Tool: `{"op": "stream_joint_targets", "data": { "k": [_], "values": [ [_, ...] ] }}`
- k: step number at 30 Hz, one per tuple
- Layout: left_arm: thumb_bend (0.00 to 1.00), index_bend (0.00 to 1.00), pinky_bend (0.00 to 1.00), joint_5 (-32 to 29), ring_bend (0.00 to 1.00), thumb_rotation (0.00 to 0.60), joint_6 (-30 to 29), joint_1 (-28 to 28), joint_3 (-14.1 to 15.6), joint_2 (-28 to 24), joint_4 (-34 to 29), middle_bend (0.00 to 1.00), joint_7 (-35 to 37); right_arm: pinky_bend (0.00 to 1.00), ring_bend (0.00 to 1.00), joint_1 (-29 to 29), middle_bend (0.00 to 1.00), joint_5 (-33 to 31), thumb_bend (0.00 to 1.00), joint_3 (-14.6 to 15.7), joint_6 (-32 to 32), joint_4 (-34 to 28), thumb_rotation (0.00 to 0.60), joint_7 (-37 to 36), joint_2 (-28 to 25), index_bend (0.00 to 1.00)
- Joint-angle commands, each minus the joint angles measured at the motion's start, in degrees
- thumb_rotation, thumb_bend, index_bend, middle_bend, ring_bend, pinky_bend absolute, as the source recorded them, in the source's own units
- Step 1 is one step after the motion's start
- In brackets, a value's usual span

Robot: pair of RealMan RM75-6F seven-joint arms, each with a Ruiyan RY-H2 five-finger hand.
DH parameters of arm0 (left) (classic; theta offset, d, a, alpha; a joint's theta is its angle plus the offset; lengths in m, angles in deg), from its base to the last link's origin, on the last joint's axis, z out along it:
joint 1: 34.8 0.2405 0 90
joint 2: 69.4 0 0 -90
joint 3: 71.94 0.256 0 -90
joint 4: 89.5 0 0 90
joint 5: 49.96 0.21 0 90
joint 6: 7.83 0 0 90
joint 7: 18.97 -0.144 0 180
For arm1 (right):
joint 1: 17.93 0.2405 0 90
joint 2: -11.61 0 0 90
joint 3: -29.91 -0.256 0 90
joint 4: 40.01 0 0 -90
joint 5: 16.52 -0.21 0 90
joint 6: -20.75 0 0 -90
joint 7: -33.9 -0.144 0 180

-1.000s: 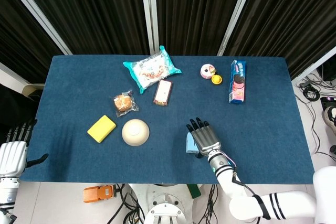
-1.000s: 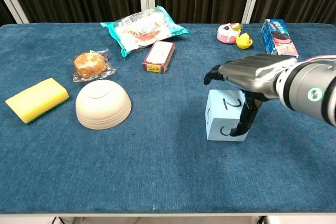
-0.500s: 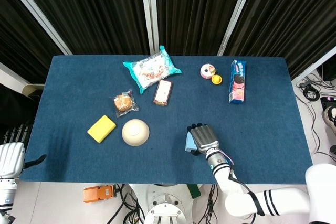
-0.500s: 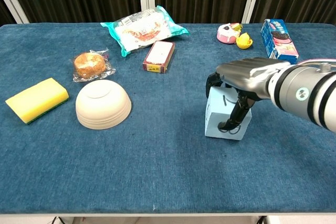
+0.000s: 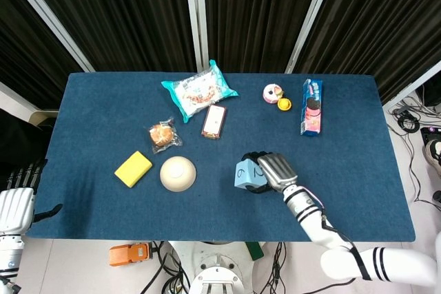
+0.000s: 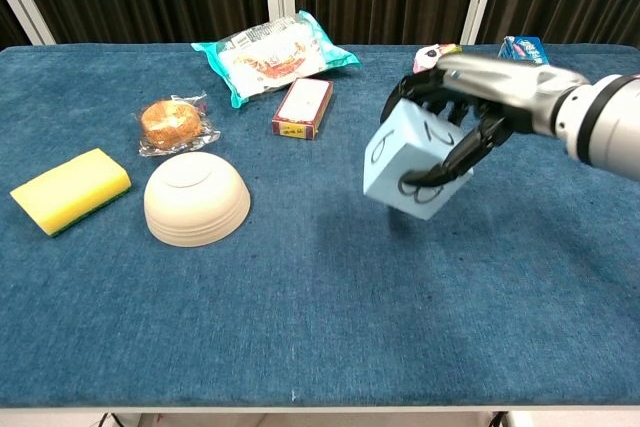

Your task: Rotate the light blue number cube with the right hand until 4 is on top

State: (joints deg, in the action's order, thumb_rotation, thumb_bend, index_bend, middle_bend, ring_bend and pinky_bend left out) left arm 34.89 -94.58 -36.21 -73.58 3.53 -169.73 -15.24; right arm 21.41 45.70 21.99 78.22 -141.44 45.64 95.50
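Right robot hand (image 6: pixel 470 107): we see its fingers curled around the light blue number cube (image 6: pixel 412 159), gripping it from above and behind.
Light blue number cube: we find it lifted clear of the worktop (image 6: pixel 300 287) and tilted on a corner; a 6 faces left, a 2 faces up toward the fingers, and an 8 shows on the lower face.
Left robot hand (image 5: pixel 15 201): off the worktop's near-left corner, fingers apart and holding nothing.
White bowl (image 6: pixel 196 197): we see it upside down, well to the left of the right robot hand.
Cookie box (image 5: pixel 311 106): beyond the right robot hand.
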Motion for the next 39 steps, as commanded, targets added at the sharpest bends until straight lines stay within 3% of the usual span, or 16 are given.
{"op": "stream_joint_targets", "data": {
  "k": [1, 8, 12, 16, 24, 31, 34, 39],
  "values": [
    [0.00, 0.00, 0.00, -0.09, 0.00, 0.600, 0.16, -0.01, 0.07, -0.15, -0.57, 0.01, -0.61, 0.37, 0.36, -3.44, 0.41, 21.31, 0.46, 2.18, -2.77, 18.90, 0.552, -29.18, -0.24, 0.55],
    [0.00, 0.00, 0.00, -0.07, 0.00, 0.600, 0.76, -0.35, 0.14, -0.51, -2.38, 0.01, -2.30, 0.33, 0.35, -3.01, 0.41, 31.58, 0.47, 6.13, 4.65, 41.61, 0.554, -51.14, 9.45, 0.54],
    [0.00, 0.00, 0.00, -0.29, 0.00, 0.600, 0.67, -0.31, 0.02, -1.04, -3.46, 0.01, -3.24, 0.32, 0.35, -3.71, 0.41, 33.78, 0.47, 7.10, 10.70, 53.98, 0.554, -60.54, 15.85, 0.54],
    [0.00, 0.00, 0.00, -0.46, 0.00, 0.600, 0.49, -0.27, -0.14, -1.57, -4.39, 0.01, -3.93, 0.32, 0.34, -4.18, 0.41, 34.39, 0.46, 7.65, 14.13, 62.06, 0.552, -66.56, 19.81, 0.53],
    [0.00, 0.00, 0.00, -0.48, 0.00, 0.600, 0.91, -0.61, -0.19, -1.78, -5.53, 0.01, -5.01, 0.31, 0.32, -4.79, 0.41, 33.61, 0.47, 7.97, 16.27, 71.26, 0.541, -72.94, 24.49, 0.51],
    [0.00, 0.00, 0.00, -0.41, 0.00, 0.600, 0.79, -0.64, -0.22, -1.99, -5.80, 0.01, -5.15, 0.23, 0.24, -5.51, 0.41, 32.52, 0.46, 8.39, 15.36, 76.04, 0.539, -75.20, 26.52, 0.42],
    [0.00, 0.00, 0.00, -0.45, 0.00, 0.600, 0.81, -0.62, -0.20, -1.97, -5.67, 0.01, -5.01, 0.18, 0.20, -5.98, 0.40, 32.57, 0.46, 9.00, 15.14, 76.95, 0.539, -74.61, 26.34, 0.33],
    [0.00, 0.00, 0.00, -0.32, 0.00, 0.600, 0.49, -0.53, -0.24, -2.01, -5.49, 0.01, -4.70, 0.05, 0.06, -6.56, 0.26, 32.94, 0.44, 10.32, 14.21, 75.17, 0.539, -72.45, 23.39, 0.08]
  ]
}}
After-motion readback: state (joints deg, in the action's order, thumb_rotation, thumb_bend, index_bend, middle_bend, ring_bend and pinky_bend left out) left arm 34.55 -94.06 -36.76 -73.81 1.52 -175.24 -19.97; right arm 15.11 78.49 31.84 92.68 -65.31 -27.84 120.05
